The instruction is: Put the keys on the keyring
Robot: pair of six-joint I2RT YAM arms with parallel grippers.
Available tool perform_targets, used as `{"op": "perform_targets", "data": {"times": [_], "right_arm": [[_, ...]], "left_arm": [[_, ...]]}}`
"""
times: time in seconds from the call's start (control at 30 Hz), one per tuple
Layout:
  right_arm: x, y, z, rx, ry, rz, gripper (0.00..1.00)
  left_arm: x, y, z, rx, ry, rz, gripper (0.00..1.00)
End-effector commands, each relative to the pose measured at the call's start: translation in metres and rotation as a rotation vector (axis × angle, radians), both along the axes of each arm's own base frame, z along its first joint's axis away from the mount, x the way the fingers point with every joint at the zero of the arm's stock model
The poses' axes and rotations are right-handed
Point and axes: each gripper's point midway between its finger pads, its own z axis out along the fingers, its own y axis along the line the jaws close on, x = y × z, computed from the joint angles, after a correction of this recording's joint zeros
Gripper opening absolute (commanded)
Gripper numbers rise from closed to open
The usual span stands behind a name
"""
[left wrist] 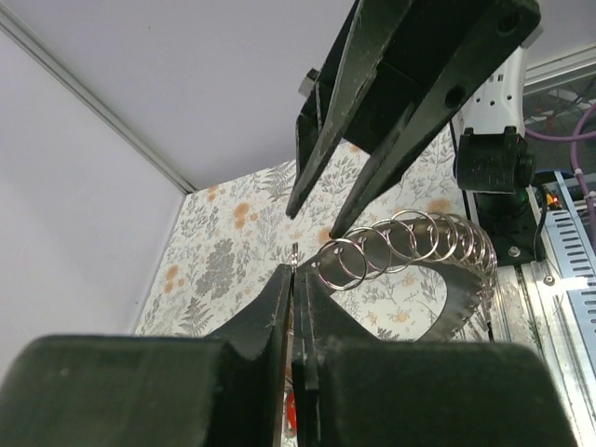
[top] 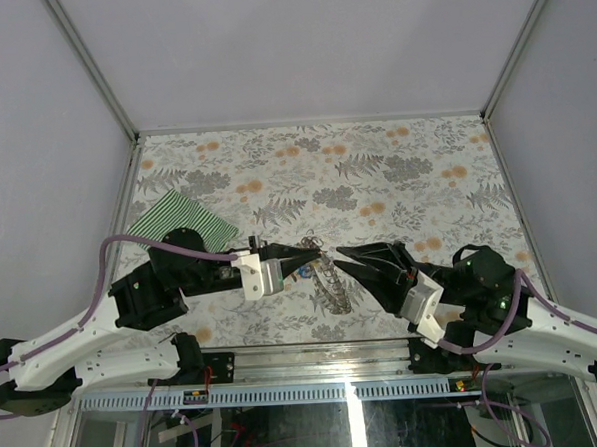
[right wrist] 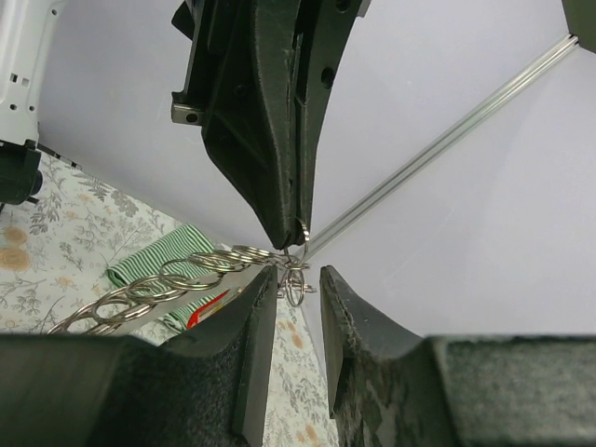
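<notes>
Left hand (top: 315,250) clamped on the thin grey metal keyring chain (top: 334,290); right hand (top: 342,255) narrowly parted.
Pinched by its end ring, the chain droops over the middle of the floral bench's (top: 426,167) near edge, with the right hand just beside the pinch.

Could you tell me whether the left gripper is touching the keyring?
Touching. The right wrist view shows the left gripper pinching the end of the keyring.

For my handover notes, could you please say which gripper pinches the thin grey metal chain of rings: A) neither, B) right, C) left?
C: the left gripper is shut on an end ring of the grey metal chain, while the right gripper stands open beside it.
</notes>
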Motion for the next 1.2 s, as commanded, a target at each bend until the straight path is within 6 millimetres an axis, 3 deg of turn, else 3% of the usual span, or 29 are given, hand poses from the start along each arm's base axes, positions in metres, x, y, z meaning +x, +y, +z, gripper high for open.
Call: {"op": "perform_targets", "data": {"times": [0.0, 0.2, 0.5, 0.83, 1.0, 1.17], "right_arm": [[-0.011, 0.000, 0.030, 0.081, -0.012, 0.055, 0.31], [-0.012, 0.001, 0.033, 0.097, 0.002, 0.064, 0.31], [-0.013, -0.004, 0.054, 0.214, 0.091, 0.091, 0.27], [-0.019, -0.011, 0.083, 0.304, 0.378, 0.180, 0.30], [-0.016, -0.015, 0.091, 0.379, 0.540, 0.202, 0.30], [-0.021, -0.009, 0.099, 0.334, 0.627, 0.238, 0.33]], "left_arm": [[-0.007, 0.001, 0.038, -0.144, -0.027, -0.028, 0.00], [-0.010, 0.000, 0.041, -0.155, -0.019, -0.042, 0.00], [-0.016, 0.004, 0.055, -0.237, 0.002, -0.065, 0.00], [-0.031, 0.031, 0.095, -0.537, 0.108, -0.110, 0.00], [-0.040, 0.037, 0.108, -0.587, 0.155, -0.154, 0.00], [-0.049, 0.040, 0.117, -0.622, 0.180, -0.209, 0.00]]}}
